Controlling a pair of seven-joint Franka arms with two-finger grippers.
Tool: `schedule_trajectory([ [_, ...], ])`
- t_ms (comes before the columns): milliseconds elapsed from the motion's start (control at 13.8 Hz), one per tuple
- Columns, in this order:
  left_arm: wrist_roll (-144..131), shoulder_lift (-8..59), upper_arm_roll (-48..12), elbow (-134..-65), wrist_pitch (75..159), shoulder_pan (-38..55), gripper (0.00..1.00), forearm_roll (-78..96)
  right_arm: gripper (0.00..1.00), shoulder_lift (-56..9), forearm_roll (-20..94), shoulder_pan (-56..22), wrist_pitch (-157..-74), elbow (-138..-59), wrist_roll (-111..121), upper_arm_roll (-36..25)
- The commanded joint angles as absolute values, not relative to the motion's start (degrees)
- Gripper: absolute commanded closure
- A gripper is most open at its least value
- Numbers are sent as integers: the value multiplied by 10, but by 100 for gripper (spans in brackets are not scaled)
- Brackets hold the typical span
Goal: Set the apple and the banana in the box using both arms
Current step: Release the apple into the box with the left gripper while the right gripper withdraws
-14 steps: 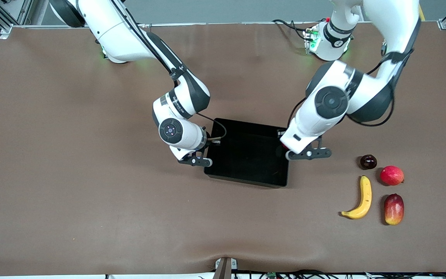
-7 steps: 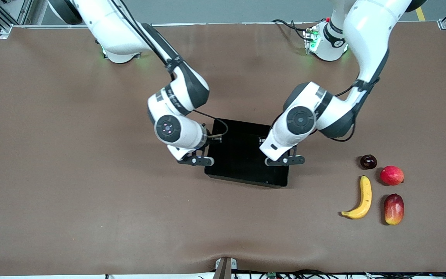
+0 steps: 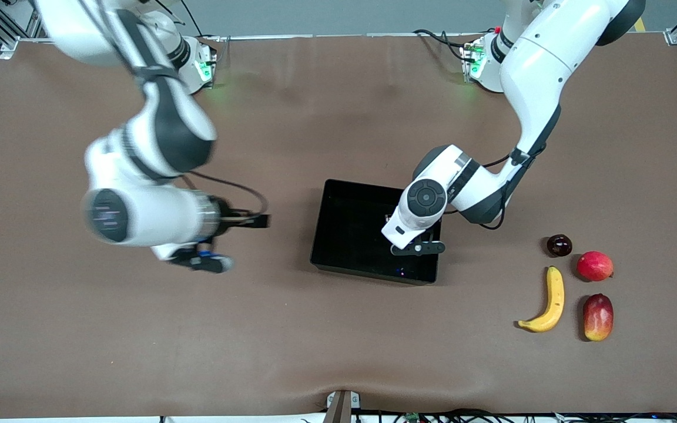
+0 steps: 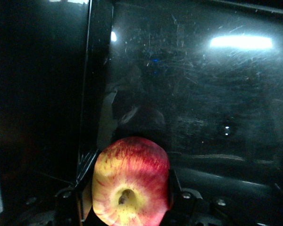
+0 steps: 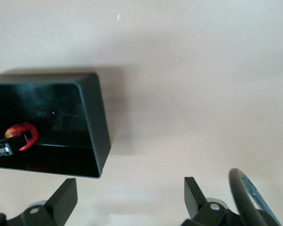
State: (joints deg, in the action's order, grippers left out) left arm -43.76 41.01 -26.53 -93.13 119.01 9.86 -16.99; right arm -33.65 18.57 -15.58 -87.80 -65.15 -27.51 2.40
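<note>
Left wrist view: the apple (image 4: 130,181) is gripped by the left claw (image 3: 418,248) over the box (image 3: 350,226). The right claw (image 5: 127,197) is spread open over the desk (image 3: 338,341). The banana (image 3: 549,301) is left outside on the desk.

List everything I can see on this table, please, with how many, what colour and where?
box: one, black, mid-table
apple: one, red-yellow, in the left gripper over the box
banana: one, yellow, toward the left arm's end
pink-red fruit: one, beside the banana
mango: one, red-yellow, nearer the camera than the pink-red fruit
dark fruit: one, dark brown, farther from the camera than the banana
table: one, brown cover
left gripper: over the box, shut on the apple
right gripper: open, empty, over bare table beside the box
</note>
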Motion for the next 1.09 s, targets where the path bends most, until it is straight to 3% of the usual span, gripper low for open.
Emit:
schedule_trajectory([
  [0, -446, 404, -266, -921, 1188, 103, 0, -184, 0, -286, 133, -97, -827, -665, -238, 35],
  [364, -436, 337, -264, -890, 1130, 75, 0, -184, 0, -233, 89, -9, -720, -666, -156, 35],
  [582, -408, 317, -265, -831, 1060, 40, 0, -183, 0, -187, 72, 26, -734, -667, -31, 34],
  [800, -317, 304, -265, -825, 1045, -30, 0, -183, 0, -88, -15, 15, -772, -755, -16, 40],
  [1018, -181, 332, -263, -826, 1064, -95, 0, -187, 0, -27, -18, 21, -783, -822, -11, 37],
])
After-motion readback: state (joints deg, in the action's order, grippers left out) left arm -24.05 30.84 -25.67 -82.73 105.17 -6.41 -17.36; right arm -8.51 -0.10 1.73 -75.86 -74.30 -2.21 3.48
